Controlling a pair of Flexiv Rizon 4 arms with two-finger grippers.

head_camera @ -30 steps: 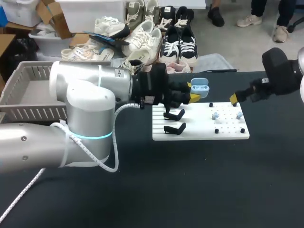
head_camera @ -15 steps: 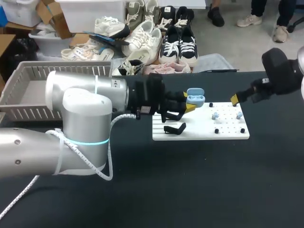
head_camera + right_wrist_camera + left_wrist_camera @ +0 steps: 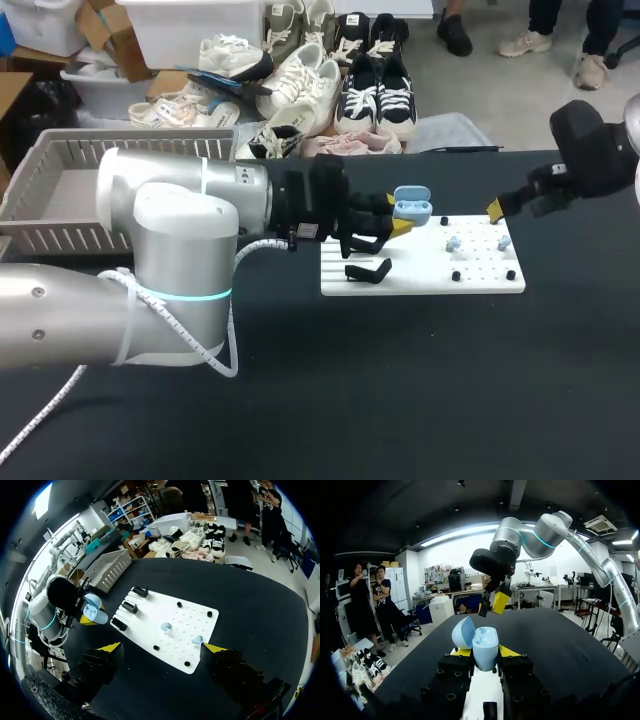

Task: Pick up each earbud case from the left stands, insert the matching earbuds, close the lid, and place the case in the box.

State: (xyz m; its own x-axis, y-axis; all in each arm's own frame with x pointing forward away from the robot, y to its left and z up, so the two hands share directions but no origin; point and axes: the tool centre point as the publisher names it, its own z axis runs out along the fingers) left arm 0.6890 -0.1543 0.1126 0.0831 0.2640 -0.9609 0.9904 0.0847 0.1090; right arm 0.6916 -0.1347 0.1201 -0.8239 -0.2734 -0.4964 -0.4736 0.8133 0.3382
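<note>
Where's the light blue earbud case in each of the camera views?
Head view: earbud case, lid open, in the left gripper at the white board's far edge.
Left wrist view: earbud case between that gripper's yellow tips.
Right wrist view: earbud case just off the board, near the black stands.
Shared landmark: the white board.

The earbud case (image 3: 479, 642) is coloured light blue, the board (image 3: 150, 616) white and dotted with black pegs (image 3: 179, 604), the tabletop (image 3: 250, 595) black; the left claw (image 3: 485, 652) and right claw (image 3: 163, 648) are tipped yellow.
</note>
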